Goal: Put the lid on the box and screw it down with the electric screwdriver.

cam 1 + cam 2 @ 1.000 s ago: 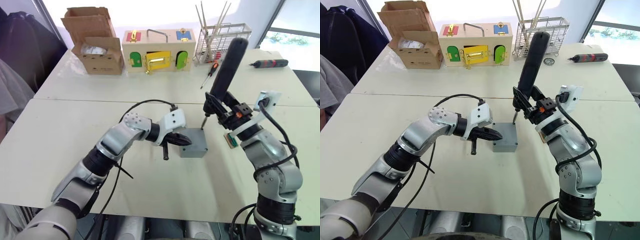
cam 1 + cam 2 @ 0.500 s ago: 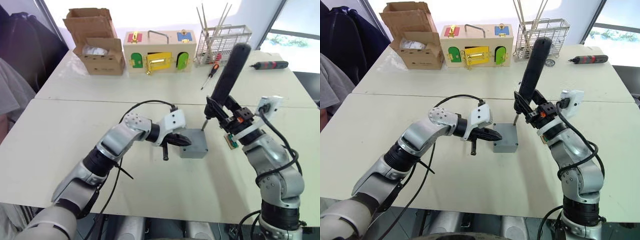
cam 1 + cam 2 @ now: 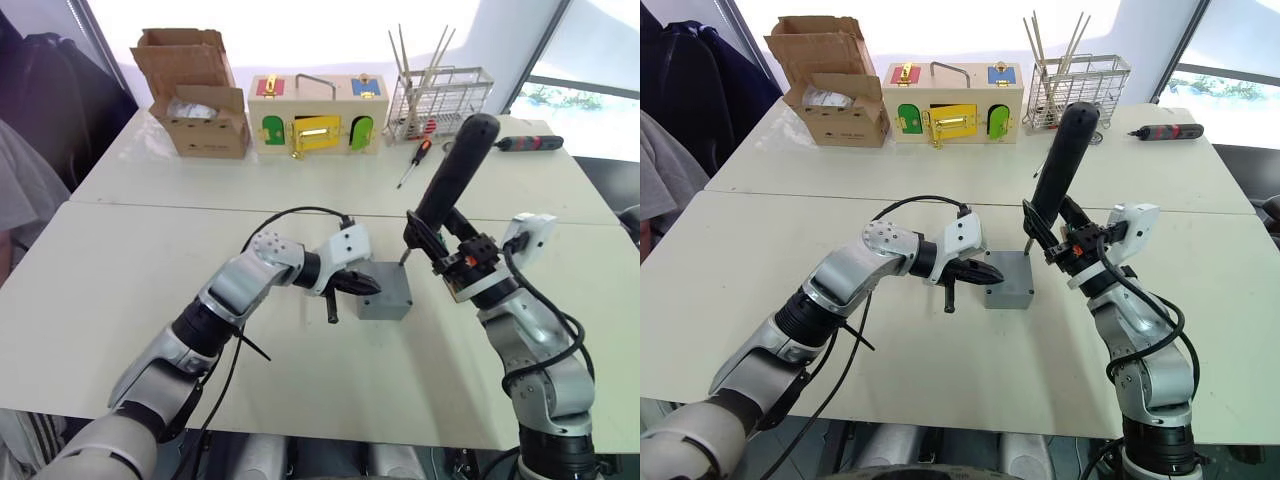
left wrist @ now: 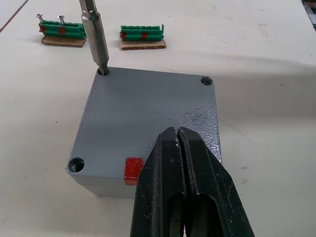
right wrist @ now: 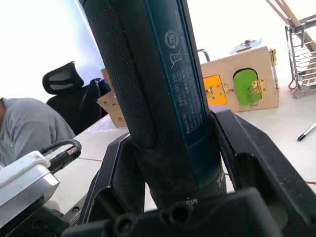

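Note:
The grey lid (image 4: 143, 108) lies flush on the small grey box (image 3: 384, 310), which has a red mark (image 4: 132, 168) on its near side. My left gripper (image 4: 177, 133) is shut with nothing in it, and its tips rest on the lid's top near that edge. My right gripper (image 5: 182, 163) is shut on the dark blue-black electric screwdriver (image 3: 455, 175), which leans up and away to the right. The screwdriver's metal bit (image 4: 96, 39) stands in the lid's far corner screw hole (image 4: 102, 70). Two other corner holes show open.
Two green terminal strips (image 4: 142, 34) lie just beyond the box. At the table's back stand a cardboard box (image 3: 195, 95), a wooden box with coloured doors (image 3: 318, 115) and a wire rack (image 3: 440, 95). A red-and-black hand screwdriver (image 3: 412, 163) and a small dark driver (image 3: 525, 143) lie there too.
The head camera has shifted a little. The bit stays in the same corner hole and the left gripper stays on the lid. The screwdriver leans slightly more.

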`<state>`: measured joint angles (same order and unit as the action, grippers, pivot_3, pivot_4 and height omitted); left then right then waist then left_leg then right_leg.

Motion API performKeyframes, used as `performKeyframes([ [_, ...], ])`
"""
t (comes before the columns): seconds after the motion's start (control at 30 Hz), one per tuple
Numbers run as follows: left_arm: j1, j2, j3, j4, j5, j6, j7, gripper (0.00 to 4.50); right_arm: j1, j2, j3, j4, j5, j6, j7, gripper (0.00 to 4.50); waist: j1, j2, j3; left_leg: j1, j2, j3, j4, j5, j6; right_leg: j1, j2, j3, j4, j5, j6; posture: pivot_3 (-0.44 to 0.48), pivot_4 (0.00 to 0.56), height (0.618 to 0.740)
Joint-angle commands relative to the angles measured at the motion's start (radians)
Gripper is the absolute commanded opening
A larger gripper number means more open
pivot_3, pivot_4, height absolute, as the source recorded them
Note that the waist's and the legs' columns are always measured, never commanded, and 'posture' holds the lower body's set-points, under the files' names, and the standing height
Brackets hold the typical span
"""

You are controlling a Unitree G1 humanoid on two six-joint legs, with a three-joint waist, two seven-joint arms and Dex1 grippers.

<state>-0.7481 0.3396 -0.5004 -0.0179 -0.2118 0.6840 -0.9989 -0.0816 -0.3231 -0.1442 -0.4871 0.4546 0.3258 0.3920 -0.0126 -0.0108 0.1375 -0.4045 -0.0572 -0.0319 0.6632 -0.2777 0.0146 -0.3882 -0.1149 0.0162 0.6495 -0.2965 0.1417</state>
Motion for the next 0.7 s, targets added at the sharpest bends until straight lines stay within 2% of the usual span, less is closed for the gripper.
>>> performKeyframes([
  [0.03,0.02,0.001,-0.026,0.009,0.02,0.015,-0.001,0.0,0.039,0.002,0.048,0.052,-0.007,0.039,0.017,1.93,0.0,0.0,-0.001,0.0,0.0,0.0,0.0,0.0,0.0,0.0,0.0,0.0,0.0,0.0,0.0,0.0,0.15,0.739],
  [0.7,0.036,-0.001,-0.019,-0.003,0.023,0.026,0.004,0.0,0.04,-0.009,0.062,0.13,-0.023,0.038,0.053,1.93,0.001,-0.003,-0.01,0.004,0.0,0.0,-0.001,-0.002,0.003,0.004,0.0,0.0,-0.002,0.0,0.0,0.0,0.15,0.739],
])
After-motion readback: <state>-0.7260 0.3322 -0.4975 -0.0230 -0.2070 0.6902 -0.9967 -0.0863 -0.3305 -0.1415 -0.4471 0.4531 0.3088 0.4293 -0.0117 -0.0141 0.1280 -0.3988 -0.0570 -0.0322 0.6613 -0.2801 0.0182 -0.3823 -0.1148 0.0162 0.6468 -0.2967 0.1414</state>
